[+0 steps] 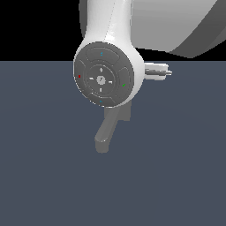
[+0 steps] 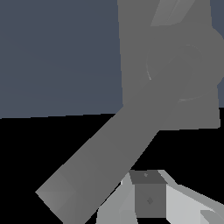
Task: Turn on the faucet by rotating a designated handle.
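In the wrist view the grey faucet fills the picture. Its flat base plate carries a round hub, and the thick handle runs diagonally away from it. A slim lighter bar, the spout, lies toward the picture's edge. My gripper shows as one grey pad between white finger parts, apparently shut and empty. It sits close beside the handle and well away from the spout. In the exterior view only the spout shows below the arm; the handle is hidden there.
The arm's large round white-and-grey joint cap blocks the middle of the exterior view. A short white stub with a grey tip sticks out toward that view's right. The blue-grey floor lies around the faucet.
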`<act>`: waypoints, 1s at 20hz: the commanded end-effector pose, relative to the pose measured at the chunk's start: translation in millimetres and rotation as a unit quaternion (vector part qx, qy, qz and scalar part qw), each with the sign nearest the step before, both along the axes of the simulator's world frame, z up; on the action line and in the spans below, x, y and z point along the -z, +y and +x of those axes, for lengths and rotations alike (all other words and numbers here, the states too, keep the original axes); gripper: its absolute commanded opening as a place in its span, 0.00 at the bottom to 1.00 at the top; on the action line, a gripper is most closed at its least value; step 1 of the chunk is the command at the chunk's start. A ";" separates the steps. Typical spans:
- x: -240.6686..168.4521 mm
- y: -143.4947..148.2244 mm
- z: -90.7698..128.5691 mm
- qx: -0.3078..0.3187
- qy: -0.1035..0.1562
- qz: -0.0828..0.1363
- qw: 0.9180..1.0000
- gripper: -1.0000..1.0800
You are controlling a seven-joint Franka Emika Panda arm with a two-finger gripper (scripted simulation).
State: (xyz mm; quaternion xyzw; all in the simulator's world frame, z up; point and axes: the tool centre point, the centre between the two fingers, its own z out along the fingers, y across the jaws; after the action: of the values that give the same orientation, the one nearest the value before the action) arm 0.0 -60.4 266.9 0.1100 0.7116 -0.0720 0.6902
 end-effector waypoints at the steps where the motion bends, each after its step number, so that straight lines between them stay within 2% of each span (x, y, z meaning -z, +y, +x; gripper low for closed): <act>1: 0.5 -8.4 1.4 -0.017 -0.003 -0.018 1.000 0.00; 20: 29.9 -55.0 -1.6 -0.017 -0.012 -0.023 1.000 0.00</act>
State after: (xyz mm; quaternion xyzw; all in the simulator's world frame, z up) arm -10.6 -139.7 237.3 0.1780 0.6906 -0.1070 0.6927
